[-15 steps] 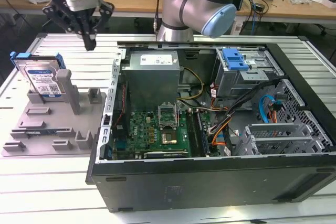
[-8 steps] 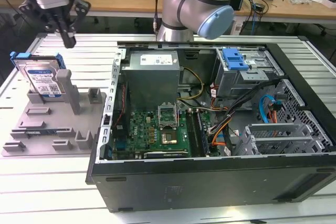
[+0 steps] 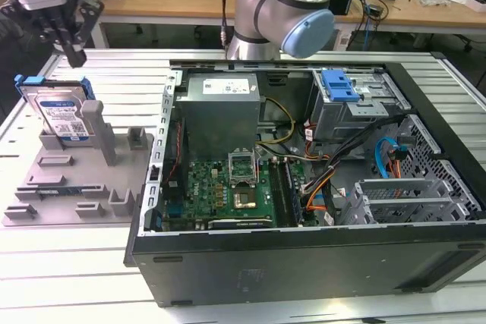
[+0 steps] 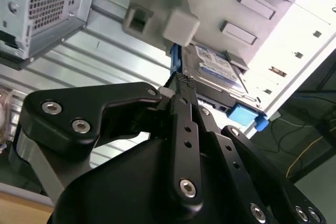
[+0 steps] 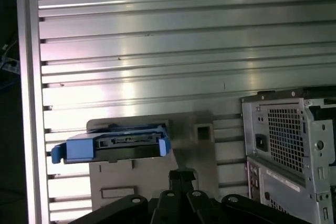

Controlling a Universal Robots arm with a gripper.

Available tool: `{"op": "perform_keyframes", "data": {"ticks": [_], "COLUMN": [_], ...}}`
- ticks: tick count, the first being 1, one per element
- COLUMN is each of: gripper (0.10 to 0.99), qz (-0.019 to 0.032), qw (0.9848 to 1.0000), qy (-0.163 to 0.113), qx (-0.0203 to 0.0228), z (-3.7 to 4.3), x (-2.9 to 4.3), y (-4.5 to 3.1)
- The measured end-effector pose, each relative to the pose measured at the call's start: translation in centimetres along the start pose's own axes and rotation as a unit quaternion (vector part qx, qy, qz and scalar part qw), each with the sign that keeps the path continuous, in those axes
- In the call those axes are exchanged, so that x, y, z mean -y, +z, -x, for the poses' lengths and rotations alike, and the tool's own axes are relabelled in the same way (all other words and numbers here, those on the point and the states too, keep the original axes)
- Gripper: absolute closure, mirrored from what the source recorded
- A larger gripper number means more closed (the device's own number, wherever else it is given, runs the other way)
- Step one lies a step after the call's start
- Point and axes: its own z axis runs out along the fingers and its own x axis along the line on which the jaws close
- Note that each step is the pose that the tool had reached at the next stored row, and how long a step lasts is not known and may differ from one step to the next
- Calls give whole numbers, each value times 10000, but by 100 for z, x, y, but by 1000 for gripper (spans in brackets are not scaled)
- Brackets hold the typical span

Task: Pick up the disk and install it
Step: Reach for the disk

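The disk [image 3: 61, 115] stands on edge in a slot of the grey fixture plate [image 3: 76, 184] at the exterior view's left, its white-and-blue label facing front and a blue bracket around it. My gripper [image 3: 76, 57] hangs just above and slightly behind the disk's top edge, shut, with nothing between its fingers and apart from the disk. In the second wrist view the closed fingertips [image 4: 184, 82] sit beside the disk [image 4: 220, 69]. The first wrist view shows the disk's blue-framed edge [image 5: 113, 145] beyond the gripper [image 5: 181, 176].
An open computer case [image 3: 304, 256] lies at the centre and right, with a motherboard, a grey power-supply box [image 3: 220, 111] and a drive bay with a blue caddy [image 3: 339, 85]. A grey post [image 3: 95, 123] of the fixture stands close beside the disk. The slatted metal table [image 5: 157, 51] surrounds everything.
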Motion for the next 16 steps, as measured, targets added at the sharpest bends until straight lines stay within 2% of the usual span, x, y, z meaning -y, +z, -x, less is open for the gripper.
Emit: {"op": "perform_keyframes", "data": {"ticks": [6,7,16], "gripper": [980,980,980], "qz": [0,0,0], "qw": [10000,10000,10000], "qy": [-1,-1,-1], "qx": [0,0,0], "z": [-264,-284,-297], "x": [-93,-102,-117], "y": [18,19,21]}}
